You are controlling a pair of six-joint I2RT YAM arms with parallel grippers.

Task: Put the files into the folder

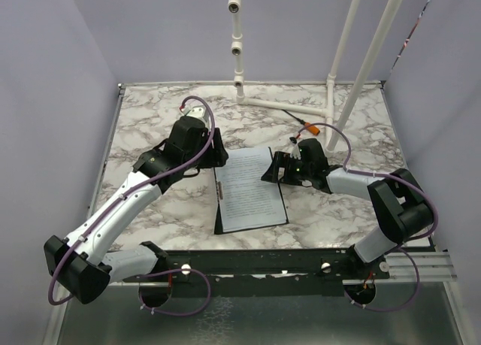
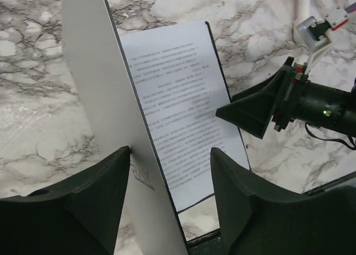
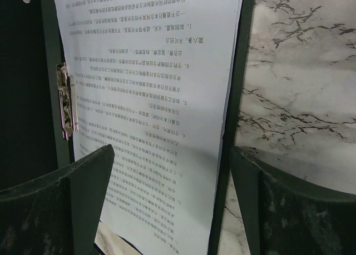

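Left hand (image 2: pixel 169 158) wide around upright folder cover (image 2: pixel 94 71); right hand (image 3: pixel 172 155) wide over files (image 3: pixel 150 71).

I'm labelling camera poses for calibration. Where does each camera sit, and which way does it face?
Top external: above and behind the bases, looking down on the table, left gripper, right gripper, open folder, files.
Left wrist: on the left arm, looking down; own fingers flank the raised cover; right gripper opposite.
Right wrist: close over the files; own fingers frame page and spine clip.
Shared: every view shows the files.
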